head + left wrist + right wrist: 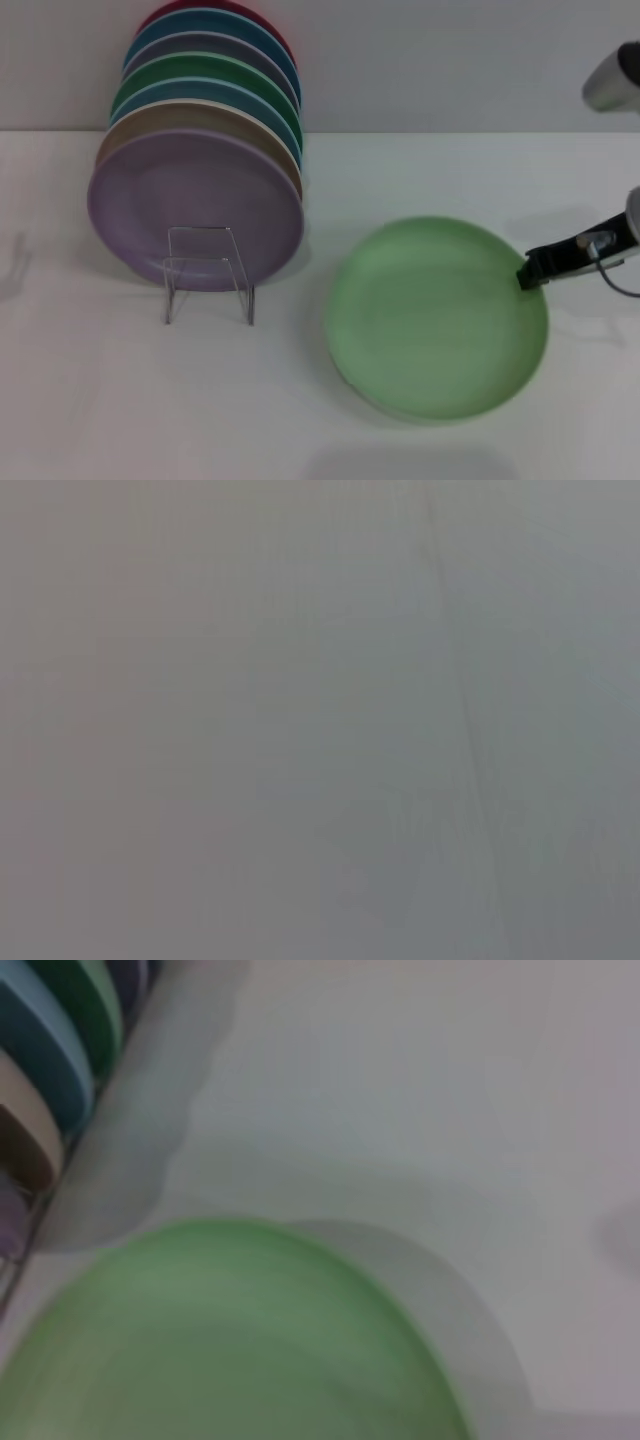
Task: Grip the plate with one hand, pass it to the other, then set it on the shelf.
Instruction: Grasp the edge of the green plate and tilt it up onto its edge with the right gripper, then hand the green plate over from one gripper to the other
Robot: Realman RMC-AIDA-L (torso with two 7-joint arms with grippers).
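Note:
The pale mint-green plate (435,318) is at the centre right of the head view, and its shadow falls apart from it on the white table. My right gripper (532,272) comes in from the right edge and is shut on the plate's right rim. In the right wrist view the plate (230,1345) fills the near part, with its shadow offset beside it. The wire shelf (208,278) stands at the left with a row of plates leaning in it. My left gripper is out of view, and the left wrist view shows only plain grey.
A lilac plate (195,208) leans at the front of the row, with tan, blue, dark green and red plates behind it (215,60). These plates also show in the right wrist view (55,1060). Bare white table (120,400) lies in front of the shelf.

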